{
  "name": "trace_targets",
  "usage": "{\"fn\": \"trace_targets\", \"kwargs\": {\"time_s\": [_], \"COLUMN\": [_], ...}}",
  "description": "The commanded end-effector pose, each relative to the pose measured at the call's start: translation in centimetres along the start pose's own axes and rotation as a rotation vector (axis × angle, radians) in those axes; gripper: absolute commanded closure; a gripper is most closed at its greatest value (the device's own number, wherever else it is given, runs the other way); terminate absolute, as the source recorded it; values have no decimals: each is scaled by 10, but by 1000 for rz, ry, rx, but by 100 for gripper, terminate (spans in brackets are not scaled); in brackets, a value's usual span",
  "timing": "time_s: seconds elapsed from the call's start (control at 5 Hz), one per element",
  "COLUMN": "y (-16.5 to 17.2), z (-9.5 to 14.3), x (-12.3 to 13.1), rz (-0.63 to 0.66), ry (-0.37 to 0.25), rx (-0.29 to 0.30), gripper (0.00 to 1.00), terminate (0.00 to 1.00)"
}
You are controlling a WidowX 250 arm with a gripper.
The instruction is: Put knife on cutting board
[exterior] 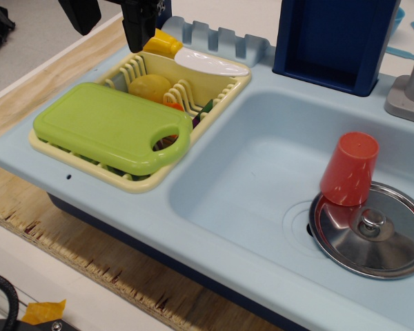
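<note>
The hand (139, 27) enters at the top edge of the view as a black shape, cut off above, with two dark fingers pointing down. It is open, with a gap between the fingers. The right finger's tip is just beside the yellow handle of the knife (196, 56), on the handle's left; contact cannot be made out.

The knife lies directly below and to the right of the hand, across the far rim of the dish rack (224, 88), its white rounded blade pointing right, away from the hand. Just under the hand, inside the pale yellow ribbed rack, sits a yellowish potato-like toy (150, 87). A bit of orange and a bit of green show between the ribs to the toy's right.

Nearer the camera than the hand, the lime-green cutting board (107, 126) rests flat over the front half of the rack, its oval handle hole at the right corner. Nothing lies on it; the knife is apart from it, at the rack's far side.

The rack sits on the pale blue sink unit (214, 227), which stands on a wooden surface (83, 255). Well to the right of the hand, in the basin, an orange cup (350, 169) stands upside down against a steel lid (372, 231). Behind the basin stands a dark blue box (334, 41), with a grey faucet base (410, 93) further right.

No brand, label or writing can be read anywhere.
</note>
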State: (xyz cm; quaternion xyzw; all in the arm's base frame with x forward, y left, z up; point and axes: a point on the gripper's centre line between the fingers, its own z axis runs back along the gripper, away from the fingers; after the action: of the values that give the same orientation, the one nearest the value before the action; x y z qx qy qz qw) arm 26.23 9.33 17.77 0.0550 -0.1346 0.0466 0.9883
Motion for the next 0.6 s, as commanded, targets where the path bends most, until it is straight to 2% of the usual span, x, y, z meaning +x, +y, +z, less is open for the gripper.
{"fn": "trace_targets", "kwargs": {"time_s": [0.0,0.2,0.4], "y": [0,7,15], "z": [0,-5,1], "x": [0,0,-2], "rz": [0,-78,-313], "ry": [0,-3,-7], "rx": [0,-128,-218], "gripper": [0,0,0], "terminate": [0,0,0]}}
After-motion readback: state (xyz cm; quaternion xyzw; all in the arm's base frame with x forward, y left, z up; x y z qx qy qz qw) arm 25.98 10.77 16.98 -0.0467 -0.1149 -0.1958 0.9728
